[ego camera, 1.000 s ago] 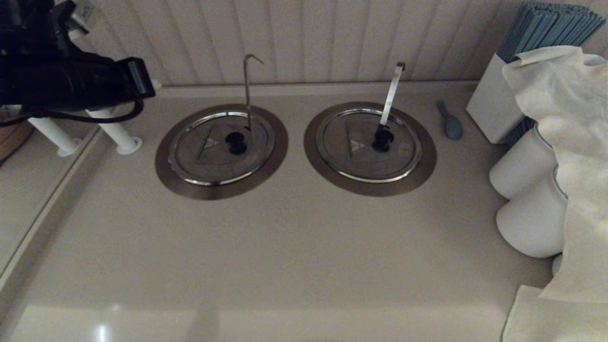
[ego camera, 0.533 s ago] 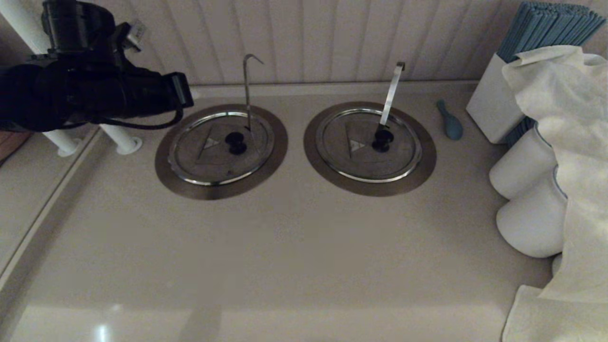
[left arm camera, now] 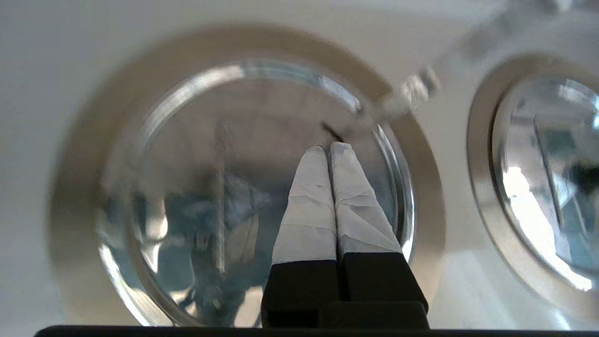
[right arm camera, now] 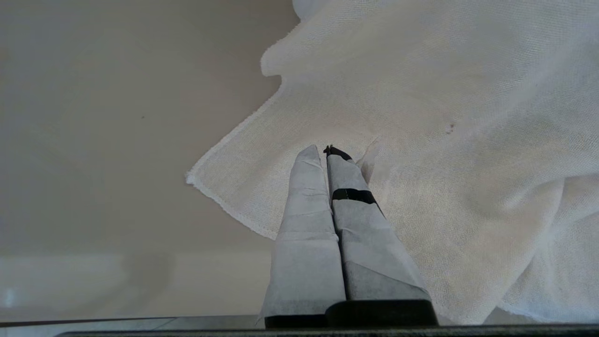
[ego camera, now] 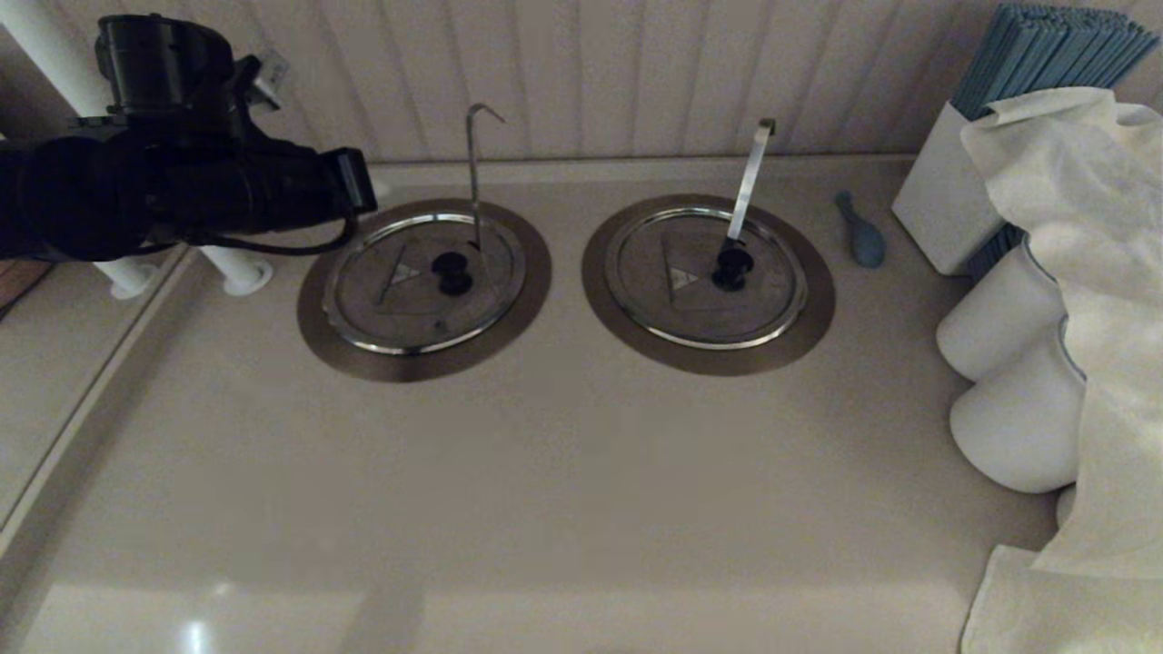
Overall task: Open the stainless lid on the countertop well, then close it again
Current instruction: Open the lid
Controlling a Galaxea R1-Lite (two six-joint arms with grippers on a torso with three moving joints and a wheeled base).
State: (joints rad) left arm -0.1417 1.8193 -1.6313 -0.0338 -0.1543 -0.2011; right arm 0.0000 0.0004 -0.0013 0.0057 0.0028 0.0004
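The stainless lid (ego camera: 422, 282) lies flat and closed on the countertop well, whose brownish flange (ego camera: 509, 336) rings it. Its black knob (ego camera: 452, 271) sits at the centre, and the slim hook-tipped handle (ego camera: 473, 173) stands upright behind it. My black left arm (ego camera: 182, 191) reaches in from the left and ends above the lid's far left edge. In the left wrist view my left gripper (left arm camera: 330, 147) is shut and empty, hanging above the lid (left arm camera: 224, 187) without touching it. My right gripper (right arm camera: 323, 150) is shut, parked over a white cloth (right arm camera: 444, 140).
A twin lid (ego camera: 707, 277) with a broader pale slanted handle (ego camera: 750, 182) lies to the right. A blue spoon (ego camera: 861, 232), a white box of blue straws (ego camera: 954, 191), white jars (ego camera: 999, 318) and draped cloth (ego camera: 1090, 272) crowd the right side. White posts (ego camera: 232, 263) stand at the left.
My left arm has swung right toward the lid, mostly in the first half second. The lid has not moved and the gripper has stayed shut.
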